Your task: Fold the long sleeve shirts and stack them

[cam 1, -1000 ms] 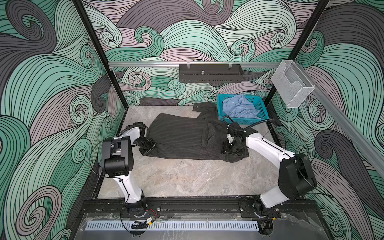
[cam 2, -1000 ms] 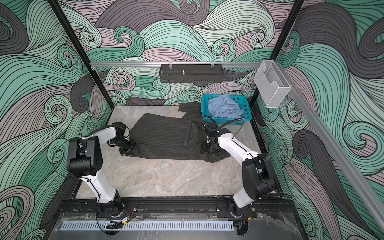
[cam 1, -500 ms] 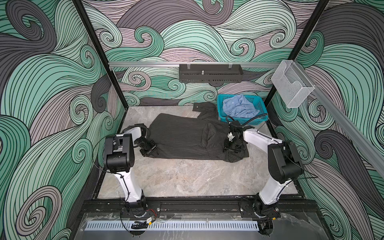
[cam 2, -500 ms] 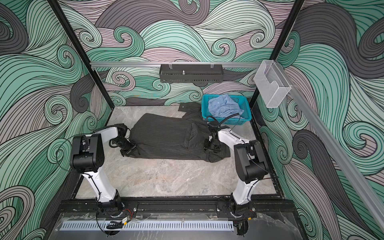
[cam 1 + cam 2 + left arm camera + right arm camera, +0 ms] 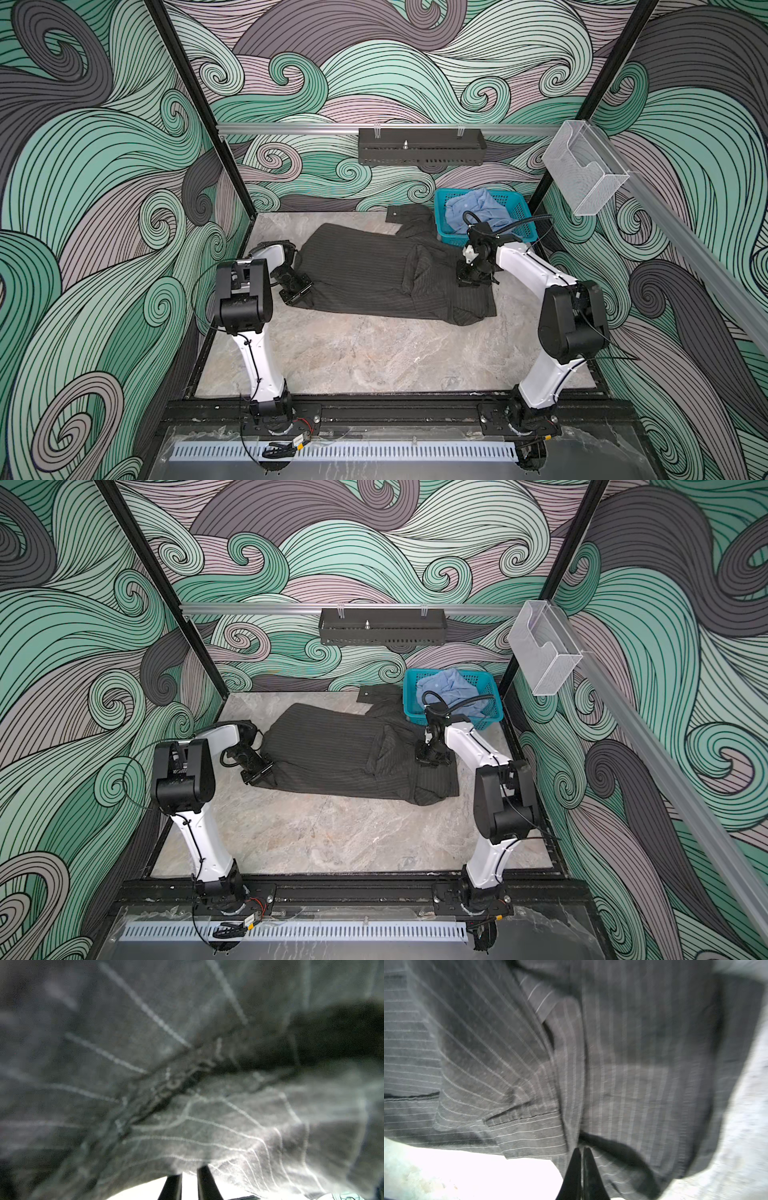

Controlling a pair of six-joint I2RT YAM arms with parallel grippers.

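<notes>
The dark charcoal pinstriped shirt (image 5: 365, 274) (image 5: 332, 750) lies spread across the middle of the table, one sleeve (image 5: 405, 214) running back beside the basket. My left gripper (image 5: 300, 289) (image 5: 259, 771) sits low at the shirt's left edge; in the left wrist view its fingers (image 5: 207, 1180) stand close together with the cloth (image 5: 239, 1126) bunched over their tips. My right gripper (image 5: 467, 280) (image 5: 428, 759) is raised over the shirt's right part, and in the right wrist view (image 5: 582, 1148) it pinches a raised fold (image 5: 571, 1084). The light blue shirt (image 5: 476, 210) (image 5: 449, 688) lies crumpled in the basket.
A teal mesh basket (image 5: 517, 203) (image 5: 415, 679) stands at the back right corner, touching the dark sleeve. A black rack (image 5: 422, 147) and a white wire-mesh holder (image 5: 584, 174) hang on the walls. Bare marble table (image 5: 374, 357) stretches from the shirt to the front rail.
Both grippers' jaws have closed at the shirt's two ends. The right arm's elbow has swung inward and up while its gripper stayed over the cloth. The shirt has hardly shifted.
</notes>
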